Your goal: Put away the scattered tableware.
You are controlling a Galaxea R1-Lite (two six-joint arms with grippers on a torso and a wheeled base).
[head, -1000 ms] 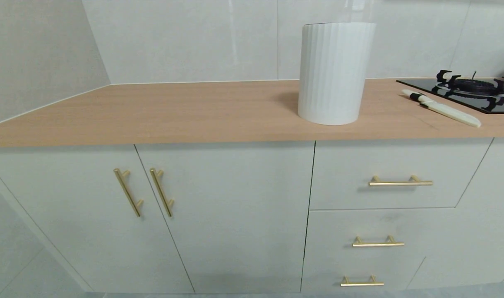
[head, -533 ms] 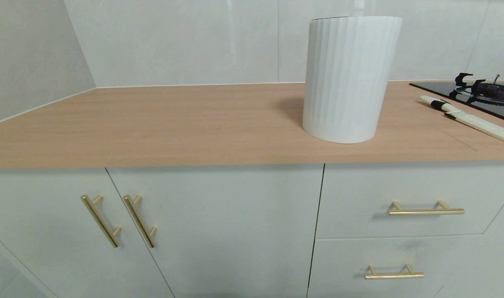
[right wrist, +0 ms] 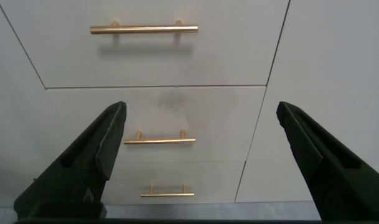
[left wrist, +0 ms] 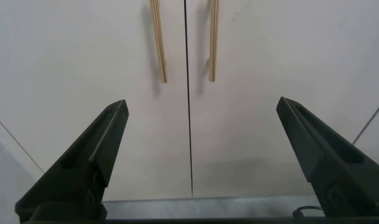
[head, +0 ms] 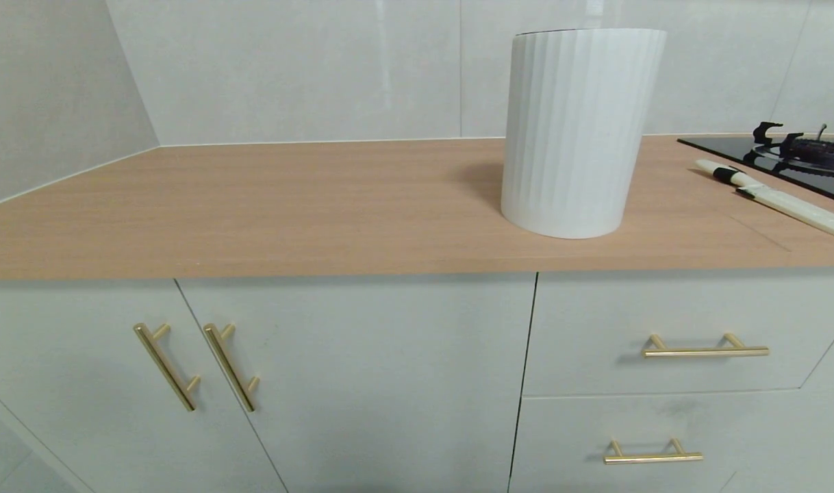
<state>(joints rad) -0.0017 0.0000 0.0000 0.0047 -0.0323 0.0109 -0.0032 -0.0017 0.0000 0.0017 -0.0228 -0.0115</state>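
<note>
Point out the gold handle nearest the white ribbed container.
The top drawer's handle, a level bar below the countertop. The lower drawer handle sits farther down; the two door handles stand upright, far left.

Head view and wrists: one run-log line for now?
left gripper: open, facing cabinet doors | right gripper: open, facing drawers | knife: on counter, right of white canister

Right claw, spread wide, faces white drawers with gold handles.
</note>
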